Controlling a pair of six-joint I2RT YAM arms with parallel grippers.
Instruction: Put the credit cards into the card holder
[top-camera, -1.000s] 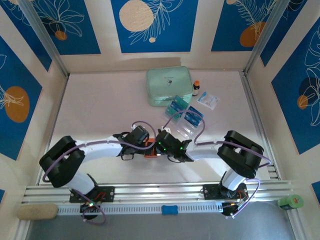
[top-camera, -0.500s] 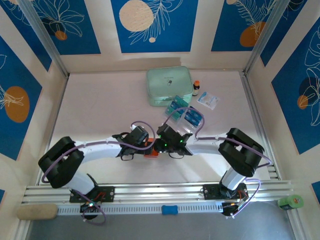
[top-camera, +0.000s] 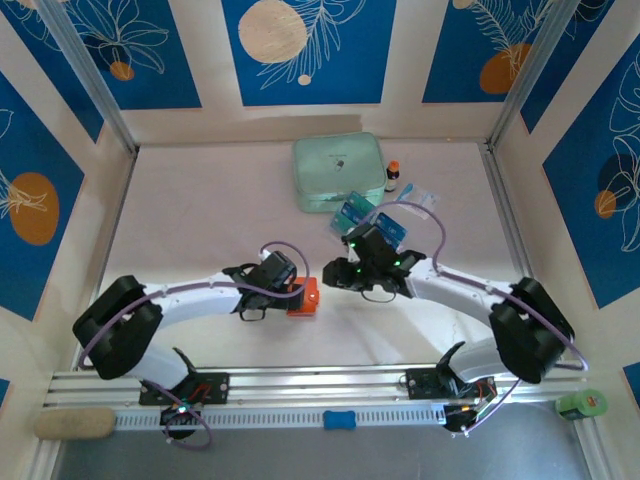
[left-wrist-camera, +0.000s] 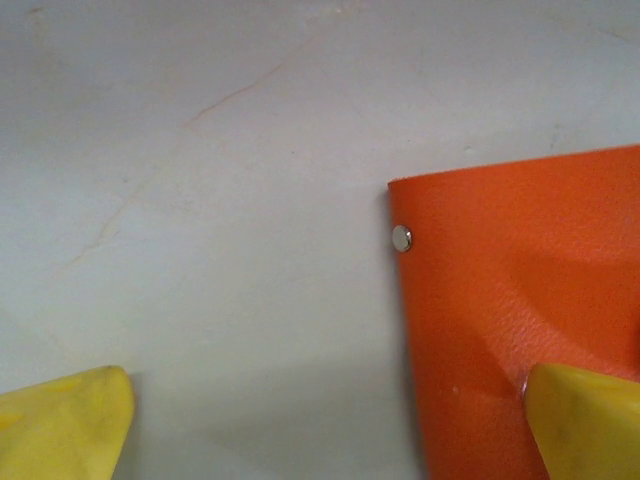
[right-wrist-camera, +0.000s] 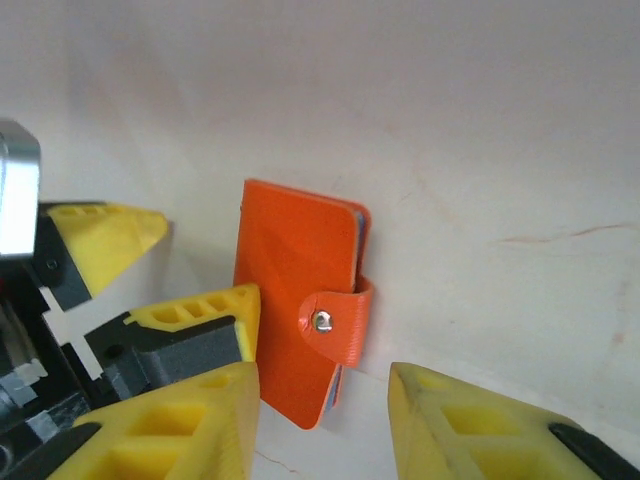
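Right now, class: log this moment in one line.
orange fold-over wallet: closed | left gripper: open, over wallet edge | right gripper: open, empty

The orange card holder lies flat and closed on the tabletop near the frame's centre, with its snap tab fastened. The teal-blue credit cards lie to its upper right, apart from it and partly hidden.

Inside a robotics lab's test cell: a white-and-black left arm and matching right arm are bolted to a silver aluminium rail behind the jaws. They reach over a pale tabletop, and blue leaf-print wall panels enclose it beyond the jaws.
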